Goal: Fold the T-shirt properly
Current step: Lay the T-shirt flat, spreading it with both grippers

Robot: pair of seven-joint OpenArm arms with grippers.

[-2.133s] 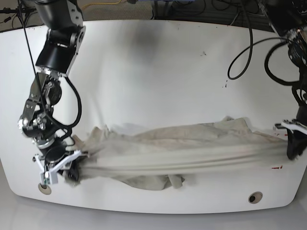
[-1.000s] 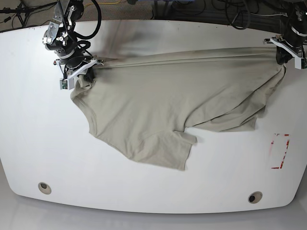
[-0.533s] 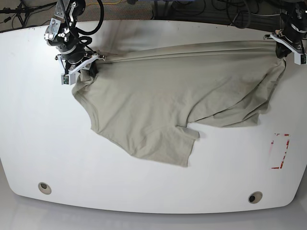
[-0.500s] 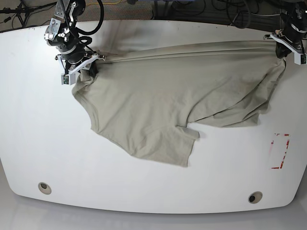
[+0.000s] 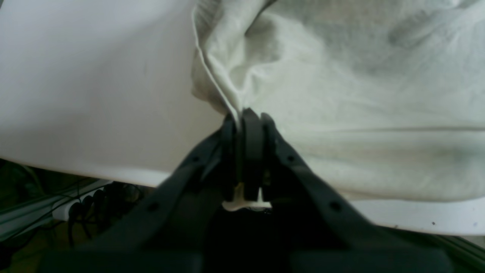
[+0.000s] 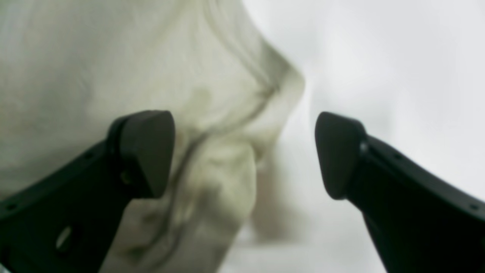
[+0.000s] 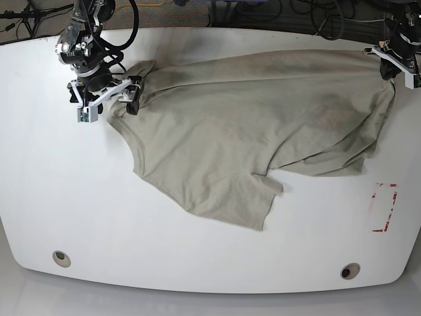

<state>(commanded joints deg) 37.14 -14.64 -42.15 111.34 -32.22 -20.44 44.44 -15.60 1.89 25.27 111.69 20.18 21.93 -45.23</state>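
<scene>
A large, plain, light khaki cotton T-shirt (image 7: 250, 125) lies spread across the upper half of the white oval table (image 7: 59, 191) in the base view, reaching from the upper left almost to the upper right edge. Its cloth is soft and creased. A short sleeve (image 7: 247, 204) points down toward the middle of the frame, and a second flap of fabric trails off at the right side, below the far corner.

The right gripper (image 7: 105, 95), a black-and-white claw at the upper left of the base view, stands spread apart just beside the bunched left corner of the shirt. In the right wrist view its two black fingertips (image 6: 147, 151) are wide open: a rumpled fold of the shirt (image 6: 212, 159) lies between and below them, and the pictures do not show either one pressing the cloth.

The left gripper (image 7: 393, 62) sits at the upper right corner of the base view, at the far corner of the shirt. In the left wrist view its dark fingers (image 5: 252, 151) are clamped together on a thin pinched ridge of the garment (image 5: 341, 94), which fans out above and to the right of the pinch. The table edge crosses the lower part of that view, with dark cables (image 5: 94, 197) beneath it at lower left.

A small red-outlined rectangle (image 7: 383, 207) marks the table at the right of the base view, apart from the shirt.
</scene>
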